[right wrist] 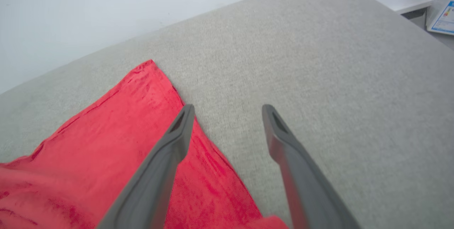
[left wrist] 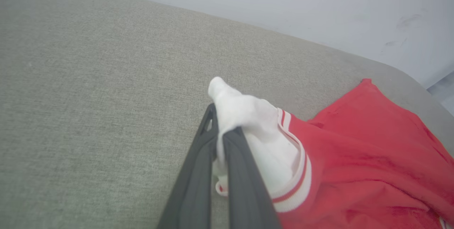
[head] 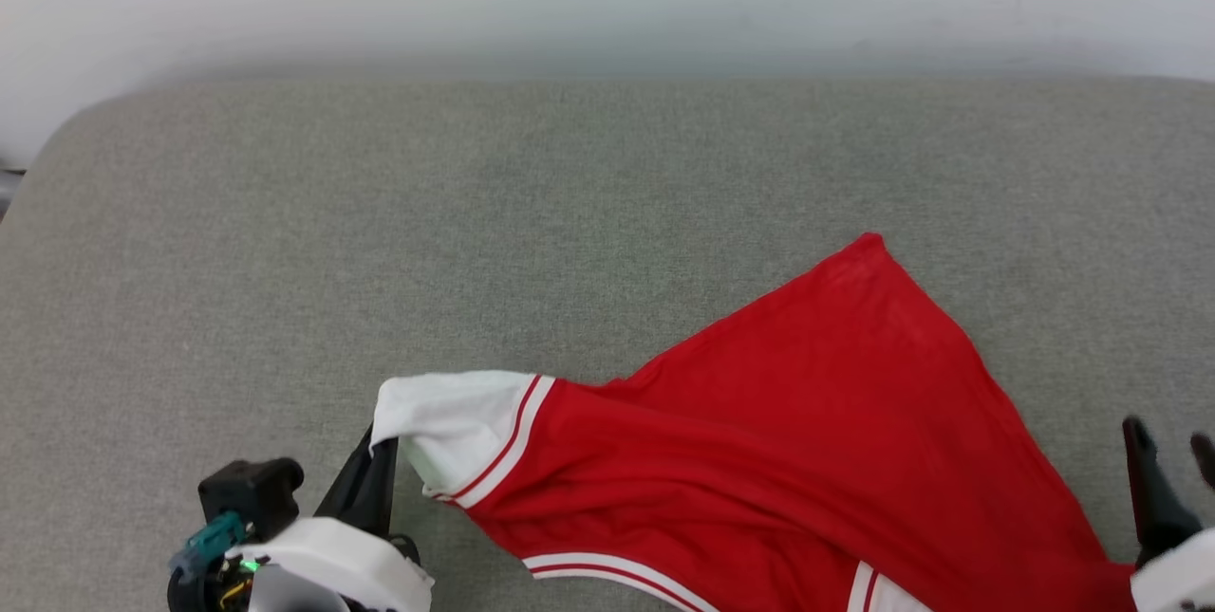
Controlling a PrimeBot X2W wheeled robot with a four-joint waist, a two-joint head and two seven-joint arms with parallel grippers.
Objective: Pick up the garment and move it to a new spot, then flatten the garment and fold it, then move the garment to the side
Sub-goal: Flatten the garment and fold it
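1. The left tool is pressing its fingers together on the white sleeve of the garment. The left wrist view is showing this pinch close up, while in the head view the sleeve is covering the fingertips.
2. The right tool is standing spread wide, gripping nothing. Its wrist view is showing the garment's red edge running beneath one finger, with bare surface between the two.
3. The garment is lying stretched between both tools.
4. The grey fabric-covered worktop is meeting a pale wall beyond the tools. A white item with blue print is sitting past the worktop's rounded corner, well beyond the right tool.
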